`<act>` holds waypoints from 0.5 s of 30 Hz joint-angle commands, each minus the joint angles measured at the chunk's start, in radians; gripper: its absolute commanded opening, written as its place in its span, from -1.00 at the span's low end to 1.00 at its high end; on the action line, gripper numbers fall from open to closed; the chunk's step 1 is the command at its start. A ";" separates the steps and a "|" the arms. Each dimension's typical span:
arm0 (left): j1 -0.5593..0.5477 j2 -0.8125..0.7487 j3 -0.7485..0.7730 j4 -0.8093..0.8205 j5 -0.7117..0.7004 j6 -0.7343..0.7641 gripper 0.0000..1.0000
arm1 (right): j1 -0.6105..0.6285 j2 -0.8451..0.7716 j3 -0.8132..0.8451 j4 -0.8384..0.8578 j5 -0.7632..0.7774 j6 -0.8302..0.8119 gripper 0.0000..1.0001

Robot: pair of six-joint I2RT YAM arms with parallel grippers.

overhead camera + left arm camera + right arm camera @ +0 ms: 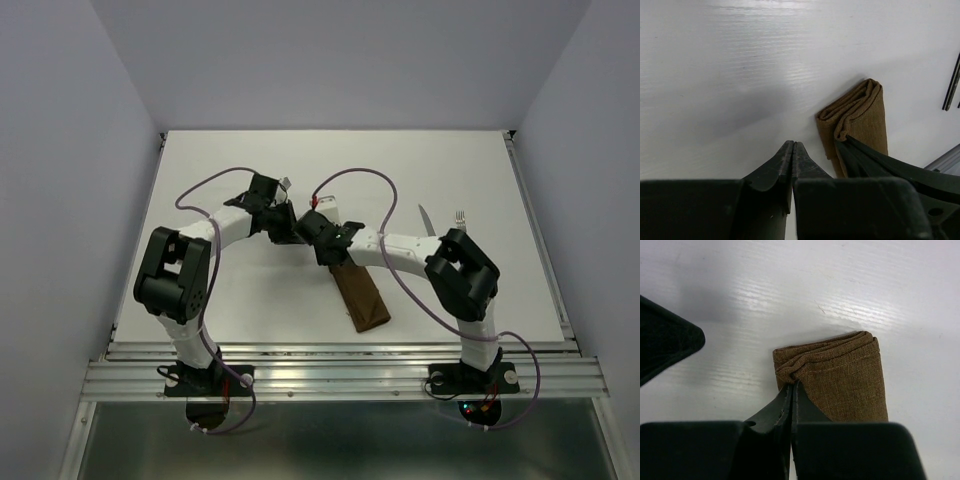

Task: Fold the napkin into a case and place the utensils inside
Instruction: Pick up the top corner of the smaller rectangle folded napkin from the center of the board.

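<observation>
The napkin (361, 298) lies folded into a narrow brown case, running from the table's middle toward the front edge. My right gripper (792, 384) is shut on the bunched top layer at the case's far end. Just beside it, my left gripper (793, 145) hovers over bare table with its jaws together and nothing between them; the case (862, 112) lies to its right. In the top view the left gripper (283, 222) and right gripper (318, 230) almost touch. A silver knife (424, 214) and fork (459, 217) lie behind the right arm, partly hidden.
The white table (250, 290) has a metal rail (340, 352) along the front and low edges at the sides. Purple cables (350, 180) loop above both arms. Grey walls close the space in on three sides.
</observation>
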 commanded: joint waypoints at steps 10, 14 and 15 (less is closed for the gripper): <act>-0.081 -0.137 -0.048 0.021 -0.088 0.064 -0.59 | -0.061 -0.243 -0.276 0.260 -0.162 0.108 -0.99; -0.114 -0.184 -0.076 0.048 -0.134 0.050 -0.51 | -0.086 -0.297 -0.352 0.337 -0.220 0.119 -0.99; -0.123 -0.198 -0.077 0.048 -0.145 0.048 -0.45 | -0.095 -0.309 -0.361 0.346 -0.240 0.121 -0.99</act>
